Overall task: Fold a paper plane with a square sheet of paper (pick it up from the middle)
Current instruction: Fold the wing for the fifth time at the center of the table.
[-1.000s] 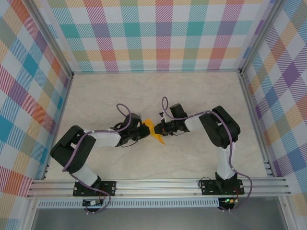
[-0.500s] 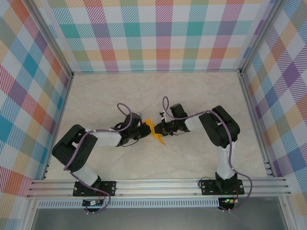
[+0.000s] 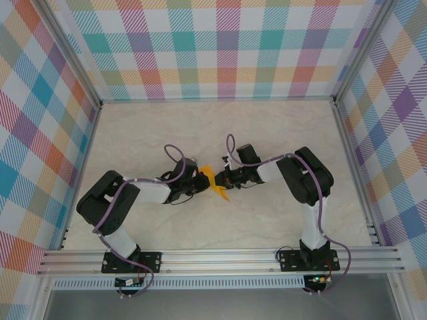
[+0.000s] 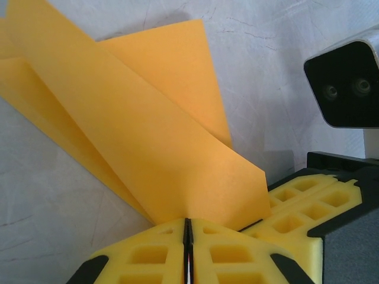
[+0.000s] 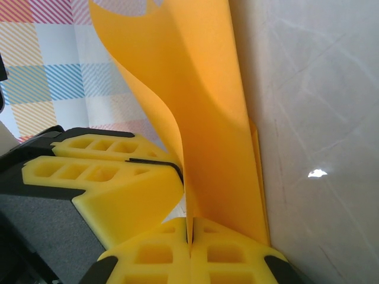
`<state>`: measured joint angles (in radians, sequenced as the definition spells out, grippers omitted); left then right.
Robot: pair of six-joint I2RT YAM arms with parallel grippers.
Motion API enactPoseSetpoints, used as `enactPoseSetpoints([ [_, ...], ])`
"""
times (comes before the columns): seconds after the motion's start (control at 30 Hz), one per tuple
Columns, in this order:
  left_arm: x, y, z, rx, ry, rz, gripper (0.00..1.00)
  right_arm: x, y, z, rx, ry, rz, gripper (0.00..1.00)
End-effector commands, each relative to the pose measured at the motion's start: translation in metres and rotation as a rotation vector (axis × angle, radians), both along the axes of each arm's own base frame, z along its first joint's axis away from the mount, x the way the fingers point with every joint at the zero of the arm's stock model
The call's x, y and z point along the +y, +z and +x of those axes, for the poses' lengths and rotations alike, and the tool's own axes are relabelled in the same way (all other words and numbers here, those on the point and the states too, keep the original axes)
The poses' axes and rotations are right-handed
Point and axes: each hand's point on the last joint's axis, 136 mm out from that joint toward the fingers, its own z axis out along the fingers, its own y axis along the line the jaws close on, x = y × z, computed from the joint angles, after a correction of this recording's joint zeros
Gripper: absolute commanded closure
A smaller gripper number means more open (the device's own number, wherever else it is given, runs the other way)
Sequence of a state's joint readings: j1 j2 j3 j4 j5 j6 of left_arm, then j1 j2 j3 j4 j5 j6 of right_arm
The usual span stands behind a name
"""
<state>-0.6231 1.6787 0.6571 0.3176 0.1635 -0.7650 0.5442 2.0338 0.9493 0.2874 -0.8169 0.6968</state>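
- Paper [image 3: 215,181], orange-yellow and partly folded, sat near the middle of the table [image 3: 280,127] in the top view. It was caught between my left gripper [image 3: 204,181] and my right gripper [image 3: 222,181], which met tip to tip at it. One pointed corner stuck out toward the near edge.
- From my left wrist, the paper [image 4: 148,136] fanned away from my left gripper [image 4: 187,228] in stacked layers, slanting up to the left above the table [image 4: 296,35]. My two yellow pads were pressed together with only a thin seam between them. The paper lay behind my fingertips, not in that seam, so I did not have it pinched. My right gripper [image 4: 302,207] sat just beside mine on the right, close against the same end of the paper.
- From my right wrist, the paper [image 5: 201,89] rose as a curved upright sheet out of my right gripper [image 5: 189,236], whose pads were closed tight on its lower edge. My left gripper [image 5: 106,177] lay just to the left of the sheet. The table [image 5: 320,89] ran along the right, and a checked wall [image 5: 47,83] showed behind.
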Motion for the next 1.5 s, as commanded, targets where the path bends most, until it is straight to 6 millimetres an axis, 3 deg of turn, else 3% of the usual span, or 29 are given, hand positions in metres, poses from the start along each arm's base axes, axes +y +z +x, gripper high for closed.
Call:
enactPoseSetpoints([
  [0.0, 0.004, -0.002, 0.010, -0.016, 0.026, 0.019, 0.90, -0.002, -0.007, -0.001, 0.030, 0.007, -0.009, 1.00],
  [0.57, 0.009, -0.015, 0.009, 0.136, 0.099, 0.048, 0.95, -0.002, 0.010, -0.002, 0.002, 0.018, -0.002, 0.81],
  [0.93, 0.013, -0.023, 0.005, 0.181, 0.103, 0.072, 0.95, -0.016, 0.021, -0.009, -0.056, 0.018, -0.049, 0.69],
  [1.27, 0.012, -0.026, 0.005, 0.201, 0.098, 0.076, 0.96, -0.029, 0.026, -0.017, -0.140, 0.048, -0.118, 0.72],
  [1.47, 0.013, -0.026, 0.004, 0.208, 0.101, 0.080, 0.96, -0.031, 0.017, -0.025, -0.126, 0.076, -0.144, 0.77],
])
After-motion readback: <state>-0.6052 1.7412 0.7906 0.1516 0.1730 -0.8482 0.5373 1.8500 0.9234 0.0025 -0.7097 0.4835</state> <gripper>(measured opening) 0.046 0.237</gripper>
